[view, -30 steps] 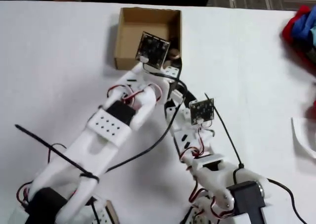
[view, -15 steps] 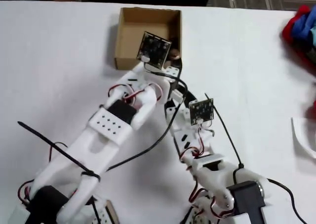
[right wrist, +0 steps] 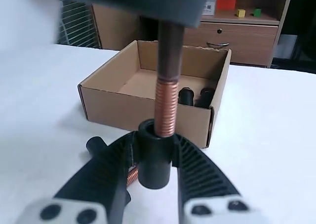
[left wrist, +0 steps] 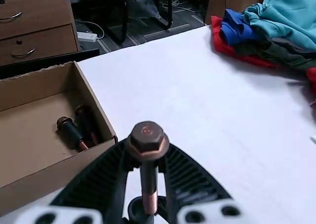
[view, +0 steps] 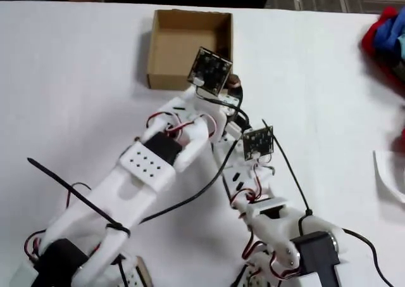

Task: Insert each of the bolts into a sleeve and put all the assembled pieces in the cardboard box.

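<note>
So the left gripper (left wrist: pixel 146 155) is pinching the bolt (right wrist: pixel 166 85), the right gripper (right wrist: pixel 154 147) clamps the sleeve (right wrist: pixel 155 172), and from overhead the bolt head's roughly 12 o'clock of it, axes lined up.

Count of items. We count two arms, the left arm (view: pixel 142 173) and the right arm (view: pixel 253 195); one cardboard box (view: pixel 166 79); two assembled pieces inside it, the first (left wrist: pixel 71 131) and the second (left wrist: pixel 86 122); one separate bolt (left wrist: pixel 146 155); one separate sleeve (right wrist: pixel 155 157). We also count a further sleeve and bolt (right wrist: pixel 97 145) on the table (view: pixel 76 78), half hidden behind jaws, whether one assembled piece or two separate ones unclear, and one cloth heap (view: pixel 386 33).
</note>
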### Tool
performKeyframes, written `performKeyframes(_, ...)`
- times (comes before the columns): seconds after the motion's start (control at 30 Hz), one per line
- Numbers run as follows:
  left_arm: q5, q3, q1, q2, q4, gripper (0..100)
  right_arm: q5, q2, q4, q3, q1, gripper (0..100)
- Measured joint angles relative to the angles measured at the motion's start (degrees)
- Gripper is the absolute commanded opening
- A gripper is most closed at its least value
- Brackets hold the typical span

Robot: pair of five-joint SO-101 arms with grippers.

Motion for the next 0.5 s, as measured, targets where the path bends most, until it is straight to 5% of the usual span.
performKeyframes(0.5, -0.09, 3.08, -1.23, 0.09, 0.18, 3, 0.00, 0.00, 0.00, 0.00, -0.09, 1.9)
